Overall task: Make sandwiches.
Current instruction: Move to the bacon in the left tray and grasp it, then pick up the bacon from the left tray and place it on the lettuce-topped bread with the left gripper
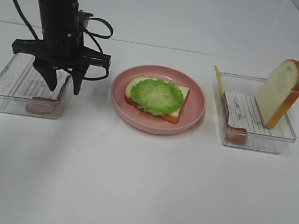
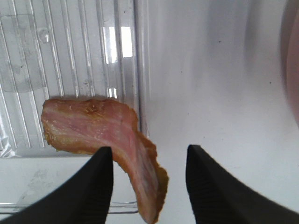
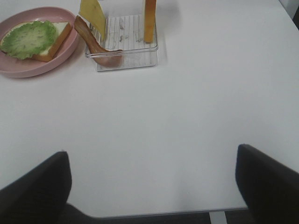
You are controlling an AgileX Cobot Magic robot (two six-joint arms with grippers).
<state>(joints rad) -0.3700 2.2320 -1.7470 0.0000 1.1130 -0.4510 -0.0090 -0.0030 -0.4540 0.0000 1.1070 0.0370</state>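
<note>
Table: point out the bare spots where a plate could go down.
Free: the wide front strip of the table, before the left tray, pink plate and right tray; also the back strip, right of the arm. Crowded: that middle row, especially at the left end effector.

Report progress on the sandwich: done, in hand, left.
Done: a white toy bread slice topped with ruffled green lettuce lies on the pink round plate. In hand: the left gripper is down in the left clear plastic tray, jaws open around a brown bacon strip. Left: placing that bacon, the thin yellow cheese square and the upright bread slice in the right tray.
</note>
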